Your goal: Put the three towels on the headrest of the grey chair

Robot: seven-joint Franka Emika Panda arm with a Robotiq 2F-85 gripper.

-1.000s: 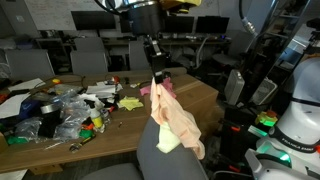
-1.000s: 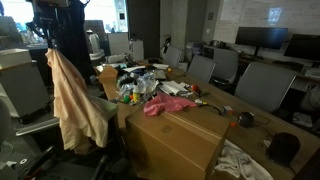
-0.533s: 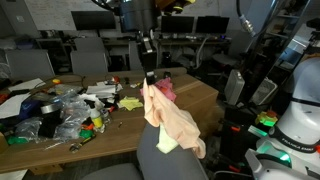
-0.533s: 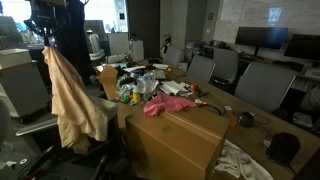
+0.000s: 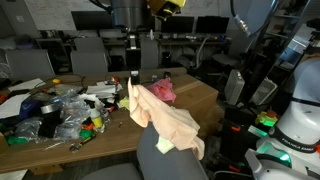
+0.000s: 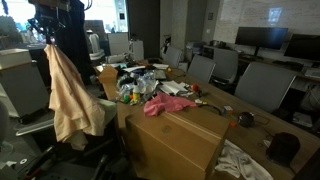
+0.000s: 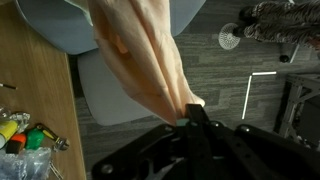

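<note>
Pincer (image 5: 133,79) pinches top corner of peach towel (image 5: 172,122) (rest hangs below).

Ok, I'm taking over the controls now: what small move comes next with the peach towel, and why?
Probably carry the pincer, shut on a corner of the peach towel, a little further towards the table at about the same height before opening. The towel's lower end drapes over the chair, and the held corner is lifted up and off to one side.
</note>
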